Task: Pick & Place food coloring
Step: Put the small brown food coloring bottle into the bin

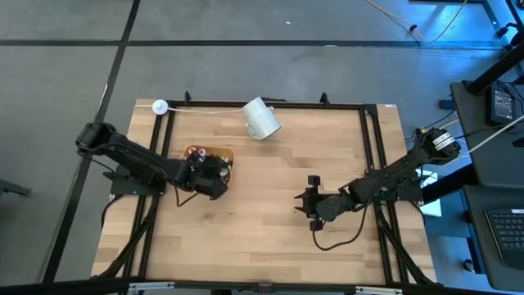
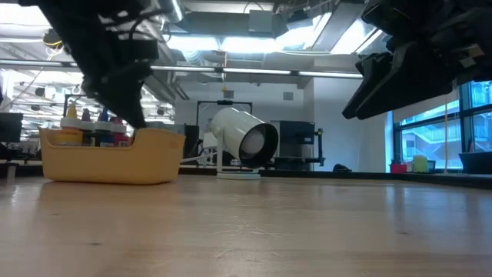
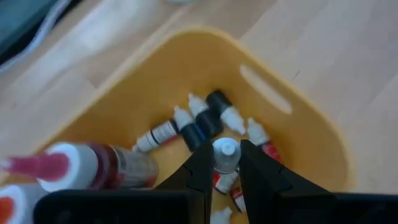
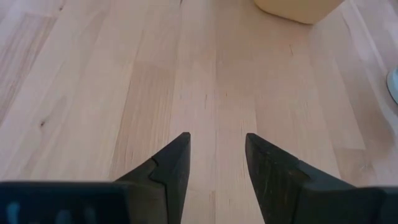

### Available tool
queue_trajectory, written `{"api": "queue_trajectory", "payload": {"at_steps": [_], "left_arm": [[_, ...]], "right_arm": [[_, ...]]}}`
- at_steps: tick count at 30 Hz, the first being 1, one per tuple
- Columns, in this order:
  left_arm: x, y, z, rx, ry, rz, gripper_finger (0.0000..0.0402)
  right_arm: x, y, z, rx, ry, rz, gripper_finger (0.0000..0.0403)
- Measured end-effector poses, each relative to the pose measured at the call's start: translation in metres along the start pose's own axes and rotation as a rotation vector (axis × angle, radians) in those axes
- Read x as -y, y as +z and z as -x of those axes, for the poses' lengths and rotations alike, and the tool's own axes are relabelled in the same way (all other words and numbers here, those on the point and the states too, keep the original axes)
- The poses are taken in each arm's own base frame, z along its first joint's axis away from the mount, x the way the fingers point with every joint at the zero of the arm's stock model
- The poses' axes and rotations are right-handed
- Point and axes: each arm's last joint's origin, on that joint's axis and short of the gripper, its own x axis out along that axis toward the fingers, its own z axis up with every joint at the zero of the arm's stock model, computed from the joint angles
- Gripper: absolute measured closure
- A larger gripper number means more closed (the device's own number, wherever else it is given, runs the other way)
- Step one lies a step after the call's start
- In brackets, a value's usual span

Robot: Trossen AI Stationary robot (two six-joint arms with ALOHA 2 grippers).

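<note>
A yellow tray [image 1: 196, 152] stands on the left half of the table and holds several small food coloring bottles [image 3: 199, 121] lying on its floor. My left gripper [image 3: 225, 147] hangs over the tray, pointing down at a slant, shut on one bottle with a white cap [image 3: 226, 157]. In the low view it shows just above the tray's rim [image 2: 127, 100]. My right gripper [image 4: 216, 149] waits open over bare wood on the right half of the table [image 1: 311, 201]. My left gripper pinches the small bottle between its two fingers [image 3: 202, 165], just below its white cap [image 3: 226, 149]. The fingers come slanting down from above, and the cap faces up toward the wrist. The bottle sits above the others lying in the tray.
A big white lamp stands near the far edge, its mouth showing in the low view [image 2: 257, 142]. A small white round object [image 1: 160, 106] sits at the far left corner. Taller bottles [image 3: 93, 167] stand in the tray's left end.
</note>
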Motion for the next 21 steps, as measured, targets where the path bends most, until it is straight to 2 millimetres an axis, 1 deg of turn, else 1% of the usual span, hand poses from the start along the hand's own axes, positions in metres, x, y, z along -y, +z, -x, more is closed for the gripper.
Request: {"api": "queue_trajectory", "payload": {"at_steps": [4,8,15,21], "left_arm": [[0.003,-0.008,-0.009,-0.036,0.023,-0.013,0.0348],[0.005,-0.01,-0.013,-0.045,0.032,-0.021,0.0337],[0.006,-0.01,-0.014,-0.048,0.033,-0.023,0.0313],[0.007,-0.01,-0.014,-0.062,0.018,-0.02,0.031]], "right_arm": [[0.0,0.0,0.0,0.0,0.0,0.0,0.0247],[0.0,0.0,0.0,0.0,0.0,0.0,0.0247],[0.0,0.0,0.0,0.0,0.001,0.0,0.0247],[0.0,0.0,0.0,0.0,0.001,0.0,0.0247]]}}
